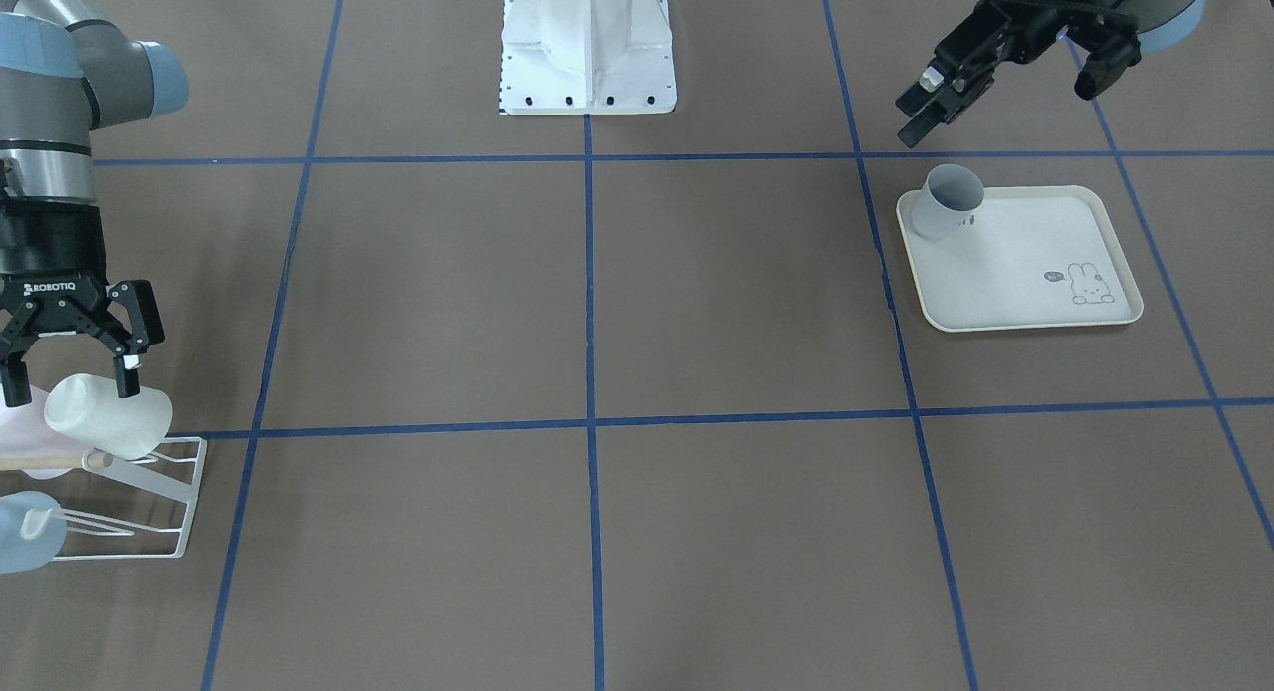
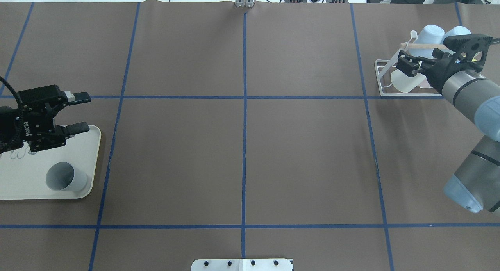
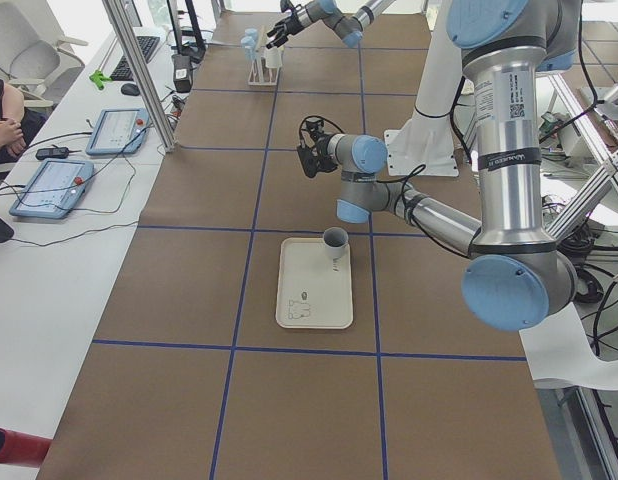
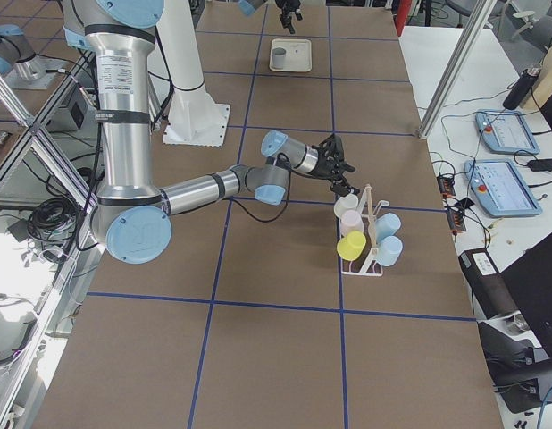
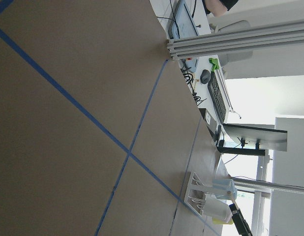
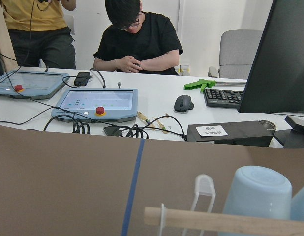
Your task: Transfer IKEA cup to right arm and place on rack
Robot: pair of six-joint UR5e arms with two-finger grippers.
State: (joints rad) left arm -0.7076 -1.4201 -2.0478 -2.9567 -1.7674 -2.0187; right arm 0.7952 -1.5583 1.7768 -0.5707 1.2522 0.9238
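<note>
Looking to the robot's right end of the table, you find the white cup (image 1: 114, 422) lying tilted on the rack (image 2: 379, 77). Its closed end points up toward the arm, its mouth points down toward the wire base, and it sits just beside the wooden dowel (image 1: 50, 461). A prong would give it that slant, so I judge it is hung there and not merely leaning.

The right gripper (image 1: 70, 387) sits directly above with its jaws spread wide, one finger on each side of the cup's closed end. It squeezes nothing, though you cannot tell from these views whether a pad brushes the wall. The wide spread makes sense, since it lets the cup settle on the prong and lets the arm lift off without dragging it. Pale blue cups (image 2: 429, 32) and a yellow cup (image 4: 352, 244) occupy the rack close by, so any exit needs to keep away from them.

At the other end, the left gripper (image 2: 86, 111) hovers released, raised off the table near the cream tray (image 2: 88, 154) and holding nothing. The grey cup (image 2: 64, 177) stands mouth up in a corner of that tray, apart from the fingers.

To my eye the hand-over is done and the placing is at its last step. Watch that the white cup remains seated once the right arm withdraws.
</note>
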